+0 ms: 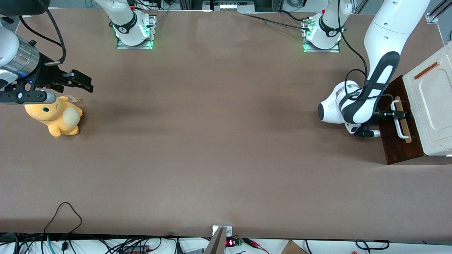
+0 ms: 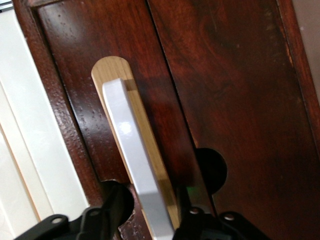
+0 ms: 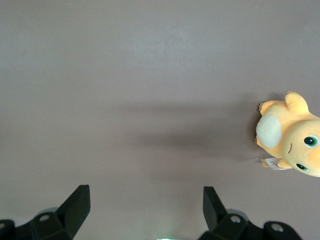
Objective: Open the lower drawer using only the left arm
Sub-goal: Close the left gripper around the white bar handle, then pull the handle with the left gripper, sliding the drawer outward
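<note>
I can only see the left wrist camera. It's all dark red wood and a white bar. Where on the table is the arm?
Observer: The gripper is at the working arm's end of the table, right at the white bar handle of the lower drawer.
Operator: What's the white thing beside the wood?
Observer: A cream-white panel. It has its own copper bar handle, which the gripper is not touching.
Operator: Are there any toys?
Observer: Yes, one orange plush toy lies on the table toward the parked arm's end.
</note>
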Motion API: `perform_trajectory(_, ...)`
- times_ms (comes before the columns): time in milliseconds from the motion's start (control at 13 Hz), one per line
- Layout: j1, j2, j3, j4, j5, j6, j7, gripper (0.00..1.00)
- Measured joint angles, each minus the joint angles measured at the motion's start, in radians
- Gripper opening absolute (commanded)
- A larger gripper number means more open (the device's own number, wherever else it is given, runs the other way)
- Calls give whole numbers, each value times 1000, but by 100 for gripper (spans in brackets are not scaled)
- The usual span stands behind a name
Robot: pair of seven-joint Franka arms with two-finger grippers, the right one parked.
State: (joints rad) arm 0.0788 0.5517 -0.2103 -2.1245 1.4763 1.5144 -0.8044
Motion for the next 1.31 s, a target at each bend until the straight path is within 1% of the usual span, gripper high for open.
perform_trajectory(231,-3,5,-1,0,11,-17,-29,11)
perform_trajectory(385,-4,9,-1,0,18,-25,-41,3)
perform_trajectory(462,-4,9,-1,0,18,-25,-42,1)
perform_trajectory(538,-4,9,-1,0,18,-25,-43,0)
perform_trajectory(1308,-10,10,-21,-2,14,-28,-50,0)
